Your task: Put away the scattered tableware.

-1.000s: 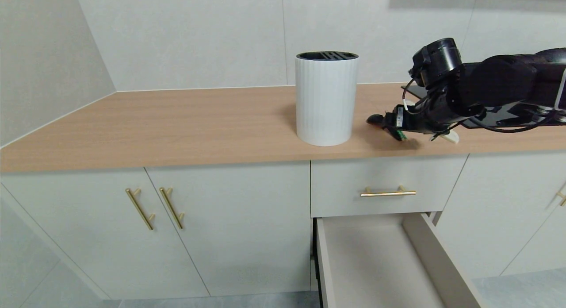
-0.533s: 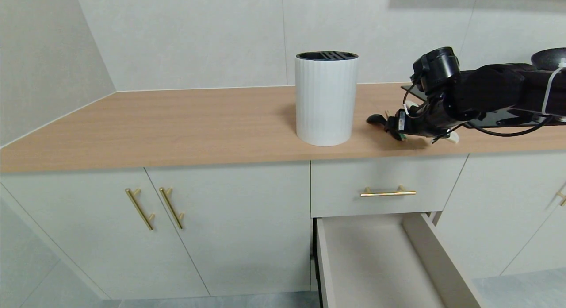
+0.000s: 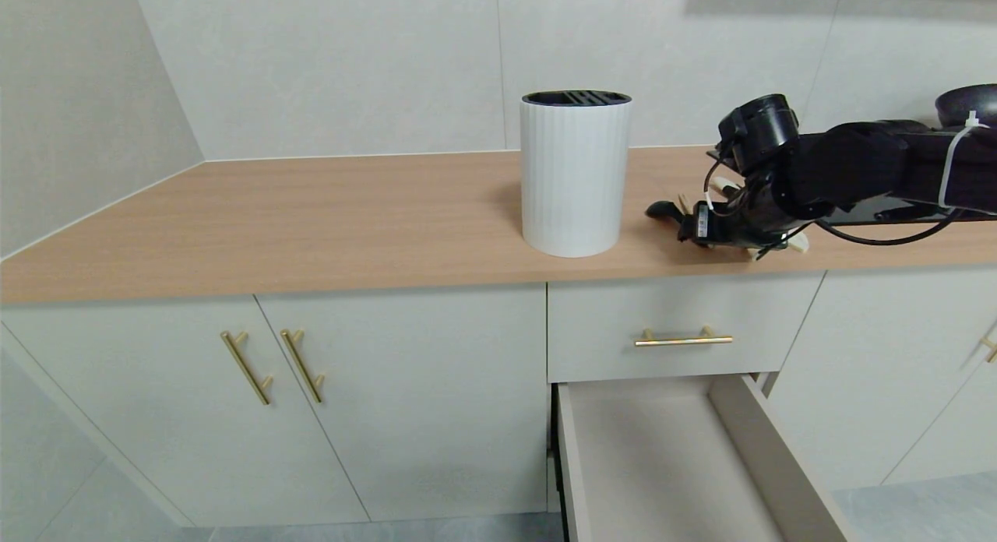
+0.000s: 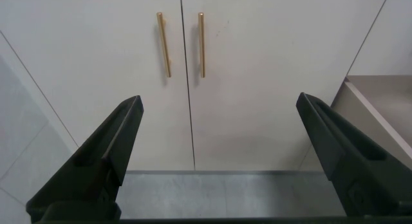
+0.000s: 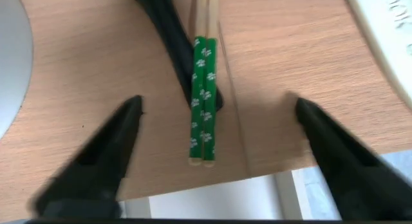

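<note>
A pair of wooden chopsticks [image 5: 205,108] with green ends lies on the wooden counter [image 3: 311,215], across a black utensil handle [image 5: 168,37]. The black utensil's head [image 3: 660,209] pokes out just right of the white ribbed holder [image 3: 575,176]. My right gripper [image 5: 212,159] hangs low over the chopsticks, open, one finger on each side of their green ends. In the head view the right gripper [image 3: 697,230] sits just above the counter, near its front edge. My left gripper [image 4: 219,159] is open and holds nothing, facing the cabinet doors [image 4: 187,89].
A white flat piece [image 3: 794,244] lies on the counter beside the right gripper. A black glass plate [image 3: 896,207] and a dark pan [image 3: 966,102] are at the far right. Below the counter a drawer [image 3: 779,464] stands pulled out, under a closed drawer with a gold handle [image 3: 684,339].
My right arm has come down and shifted slightly left, bringing its gripper closer to the counter over the chopsticks. The holder and the drawer have not moved.
</note>
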